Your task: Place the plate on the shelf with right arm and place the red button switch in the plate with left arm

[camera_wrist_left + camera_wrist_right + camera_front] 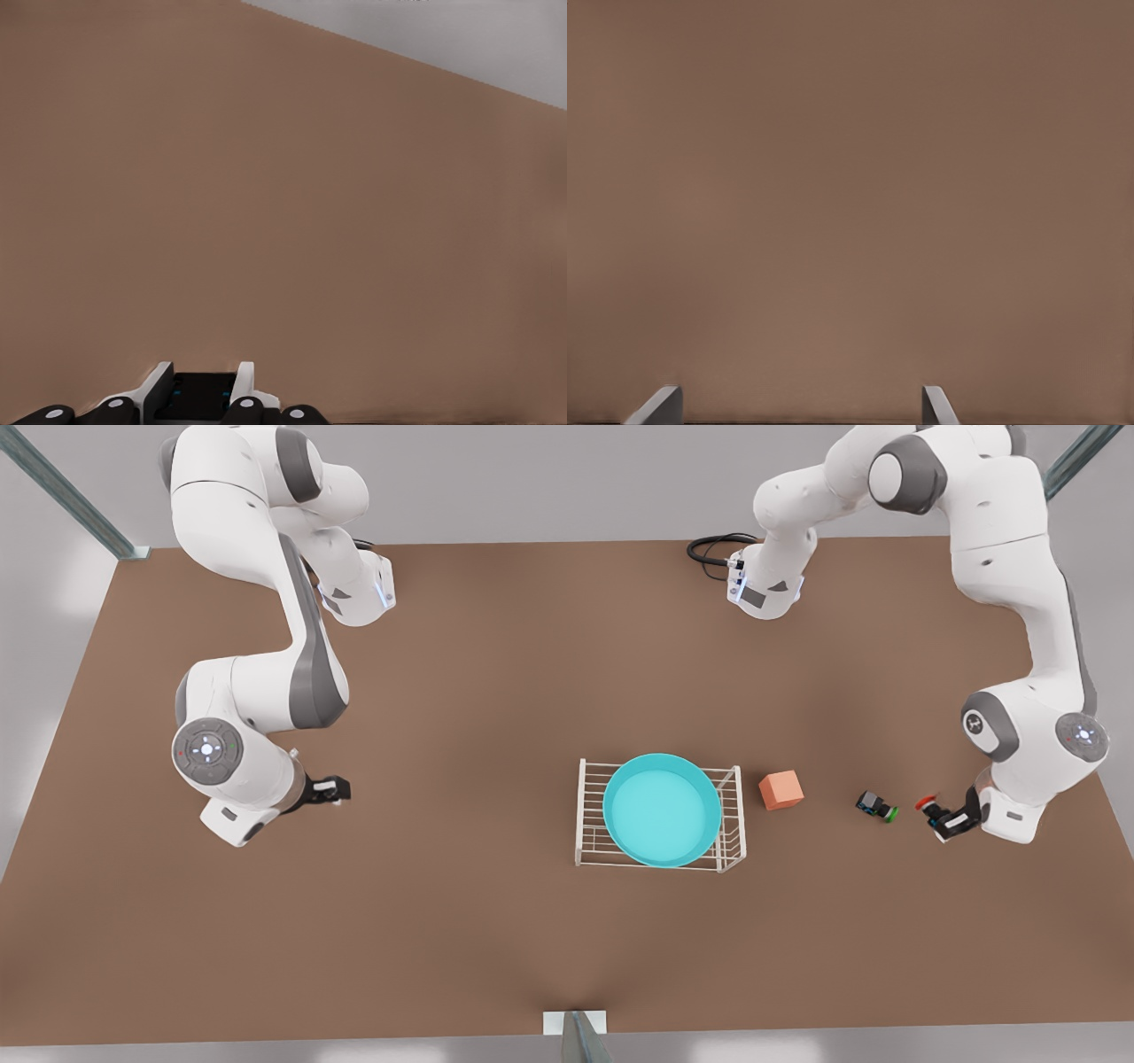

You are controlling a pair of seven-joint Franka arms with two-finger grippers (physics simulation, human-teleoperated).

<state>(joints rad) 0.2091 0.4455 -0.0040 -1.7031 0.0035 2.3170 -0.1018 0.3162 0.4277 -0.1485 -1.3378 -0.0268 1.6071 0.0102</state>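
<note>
Round turquoise plate (pixel 662 810) sits on the white wire shelf (pixel 592 815) — step one looks done. Left gripper (pixel 946 817), at the front view's right, pinches the tiny red button switch (pixel 928 803) — next, carry it over the plate. Right gripper (pixel 335 788) waits, fingers apart, holding nothing.

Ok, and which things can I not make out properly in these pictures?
- red button switch: in the front view the left hand, shut on it, covers its body; only the red cap shows. The left wrist view's edge cuts it off.
- Whether that switch is off the table: cannot tell.
- green-capped switch: too small for detail in the front view.
- right hand: open, waiting; the right wrist view's edge cuts off all but its fingertips.
</note>
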